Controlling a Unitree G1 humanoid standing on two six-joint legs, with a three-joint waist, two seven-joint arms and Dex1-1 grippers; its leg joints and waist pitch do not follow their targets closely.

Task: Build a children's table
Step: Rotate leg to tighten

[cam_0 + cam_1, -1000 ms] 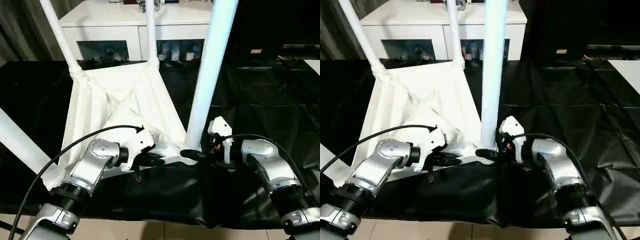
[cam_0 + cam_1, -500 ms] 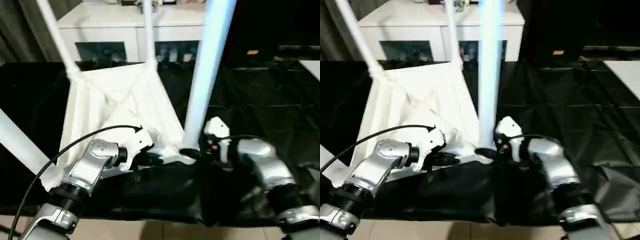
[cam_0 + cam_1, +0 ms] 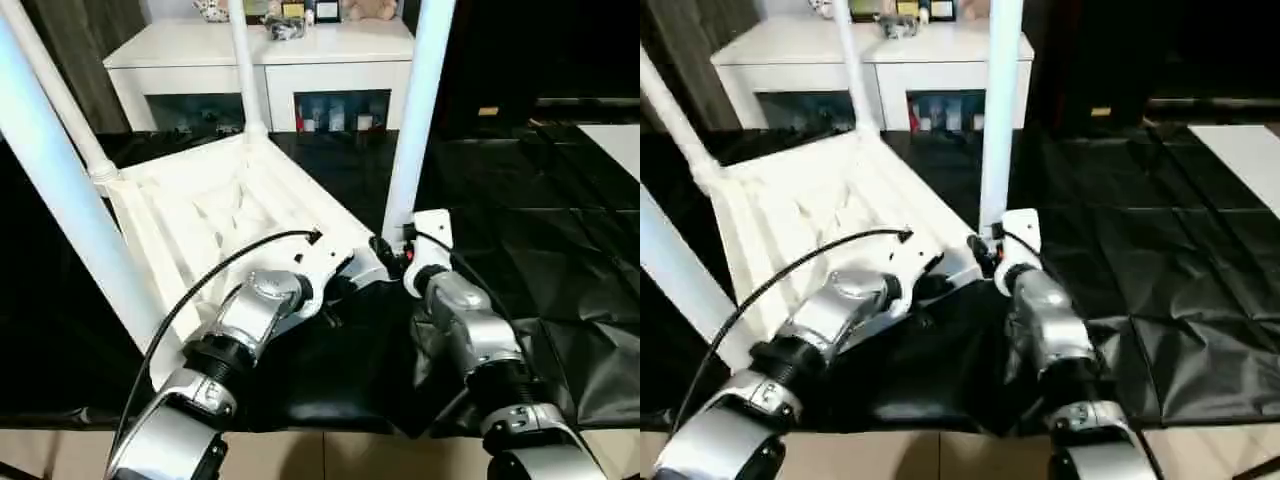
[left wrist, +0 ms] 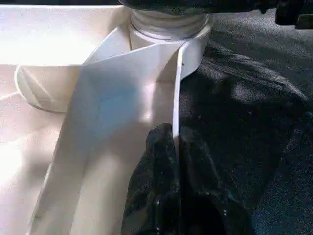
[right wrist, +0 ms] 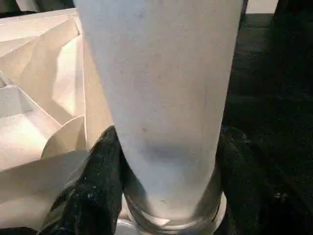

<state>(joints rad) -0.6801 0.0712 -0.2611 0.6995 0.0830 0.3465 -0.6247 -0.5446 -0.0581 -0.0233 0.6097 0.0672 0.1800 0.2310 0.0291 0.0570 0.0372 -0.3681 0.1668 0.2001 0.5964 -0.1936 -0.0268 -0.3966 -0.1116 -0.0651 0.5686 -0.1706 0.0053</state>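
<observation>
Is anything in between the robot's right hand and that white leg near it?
No. The right gripper has one black finger on each side of the leg, right above its socket.

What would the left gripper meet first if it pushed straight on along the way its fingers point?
The left gripper is shut on the table top's thin rim. Straight ahead, along that rim, it would probably meet the round corner socket where a leg is seated.
</observation>
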